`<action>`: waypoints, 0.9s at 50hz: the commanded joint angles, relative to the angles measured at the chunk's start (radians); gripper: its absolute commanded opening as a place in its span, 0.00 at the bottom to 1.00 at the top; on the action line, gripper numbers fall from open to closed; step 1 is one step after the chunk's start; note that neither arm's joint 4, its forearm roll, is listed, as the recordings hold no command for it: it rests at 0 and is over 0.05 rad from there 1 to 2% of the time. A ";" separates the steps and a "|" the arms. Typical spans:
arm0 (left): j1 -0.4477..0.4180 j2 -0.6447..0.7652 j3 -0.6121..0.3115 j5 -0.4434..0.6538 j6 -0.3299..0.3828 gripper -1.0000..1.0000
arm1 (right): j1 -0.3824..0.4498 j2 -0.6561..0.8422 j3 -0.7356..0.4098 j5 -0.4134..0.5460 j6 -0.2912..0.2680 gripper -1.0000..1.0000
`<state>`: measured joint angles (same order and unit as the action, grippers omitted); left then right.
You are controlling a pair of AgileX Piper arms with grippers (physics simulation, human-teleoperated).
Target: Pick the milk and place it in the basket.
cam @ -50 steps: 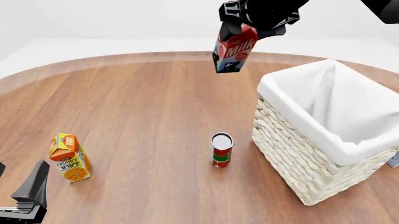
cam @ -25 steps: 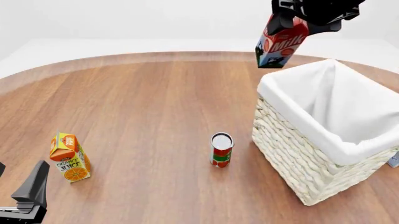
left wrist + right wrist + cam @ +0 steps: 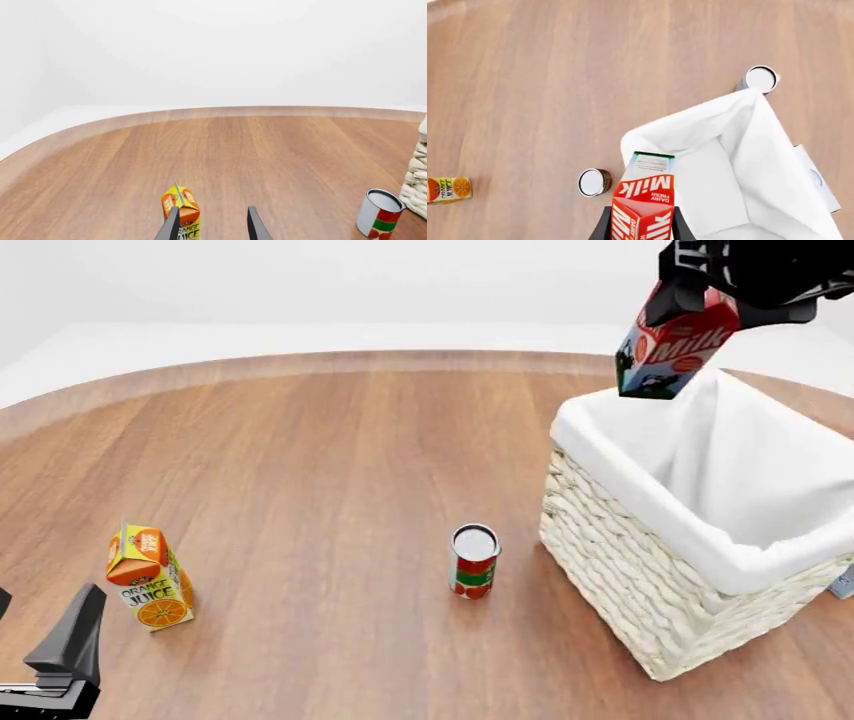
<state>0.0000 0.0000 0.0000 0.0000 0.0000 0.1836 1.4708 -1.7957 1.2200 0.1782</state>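
The round wooden table (image 3: 334,460) spreads wide and mostly bare, its curved far edge running behind everything. The basket (image 3: 667,570) sits at the right, white liner folded over its rim, its open mouth facing up. The right arm reaches in high from the upper right, and the right gripper (image 3: 727,285) is clamped on the gable top of the milk (image 3: 674,345); the carton hangs tilted in the air above the basket's far left rim, touching nothing below. The right wrist view shows the milk (image 3: 646,200) between the fingers over the liner's inner edge. The orange juice carton (image 3: 150,578) stands far left, the can (image 3: 474,560) just left of the basket. The left gripper (image 3: 212,227) hangs low by the carton, fingers apart, holding nothing.
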 commanded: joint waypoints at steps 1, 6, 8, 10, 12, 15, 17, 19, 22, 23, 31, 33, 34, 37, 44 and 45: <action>0.000 0.000 0.000 0.000 0.000 1.00 | -0.067 -0.055 0.056 0.000 0.011 0.00; 0.000 0.000 0.000 0.000 0.000 1.00 | -0.093 -0.069 0.089 0.000 0.010 0.00; 0.000 0.000 0.000 0.000 0.000 1.00 | -0.105 -0.075 0.105 0.000 0.013 0.00; 0.000 0.000 0.000 0.000 0.000 1.00 | -0.115 -0.078 0.115 0.000 0.012 0.00; 0.000 0.000 0.000 0.000 0.000 1.00 | -0.125 -0.082 0.131 0.000 0.019 0.00; 0.000 0.000 0.000 0.000 0.000 1.00 | -0.138 -0.087 0.146 0.000 0.028 0.00; 0.000 0.000 0.000 0.000 0.000 1.00 | -0.150 -0.089 0.155 0.000 0.029 0.00; 0.000 0.000 0.000 0.000 0.000 1.00 | -0.156 -0.091 0.165 0.000 0.033 0.00; 0.000 0.000 0.000 0.000 0.000 1.00 | -0.169 -0.093 0.180 0.000 0.033 0.00; 0.000 0.000 0.000 0.000 0.000 1.00 | -0.171 -0.093 0.186 0.000 0.038 0.00; 0.000 0.000 0.000 0.000 0.000 1.00 | -0.182 -0.087 0.201 -0.001 0.052 0.00; 0.000 0.000 0.000 0.000 0.000 1.00 | -0.177 -0.084 0.210 -0.005 0.062 0.00; 0.000 0.000 0.000 0.000 0.000 1.00 | -0.176 -0.082 0.213 -0.008 0.065 0.00; 0.000 0.000 0.000 0.000 0.000 1.00 | -0.182 -0.076 0.229 -0.021 0.064 0.00; 0.000 0.000 0.000 0.000 0.000 1.00 | -0.207 -0.071 0.262 -0.043 0.054 0.00; 0.000 0.000 0.000 0.000 0.000 1.00 | -0.207 -0.070 0.269 -0.048 0.055 0.00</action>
<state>0.0000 0.0000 0.0000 0.0000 0.0000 -0.0002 1.4036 -1.5578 1.1997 0.2146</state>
